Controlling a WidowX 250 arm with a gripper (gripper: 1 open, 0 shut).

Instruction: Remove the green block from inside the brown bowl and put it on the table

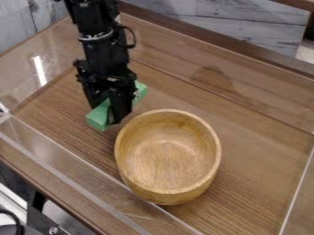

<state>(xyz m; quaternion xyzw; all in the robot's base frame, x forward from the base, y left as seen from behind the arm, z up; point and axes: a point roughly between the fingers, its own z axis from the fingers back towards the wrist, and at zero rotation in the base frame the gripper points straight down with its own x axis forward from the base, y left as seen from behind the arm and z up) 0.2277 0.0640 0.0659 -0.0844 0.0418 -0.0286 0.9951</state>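
Wood-grain tabletop (pixel 245 101) carries the empty brown bowl (pixel 168 154); just beside its rim, the gripper (pixel 112 112) grips the green block (pixel 103 113), still carrying it.

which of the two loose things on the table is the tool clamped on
The green block, held by the shut tool left of the bowl; the bowl sits empty and untouched.
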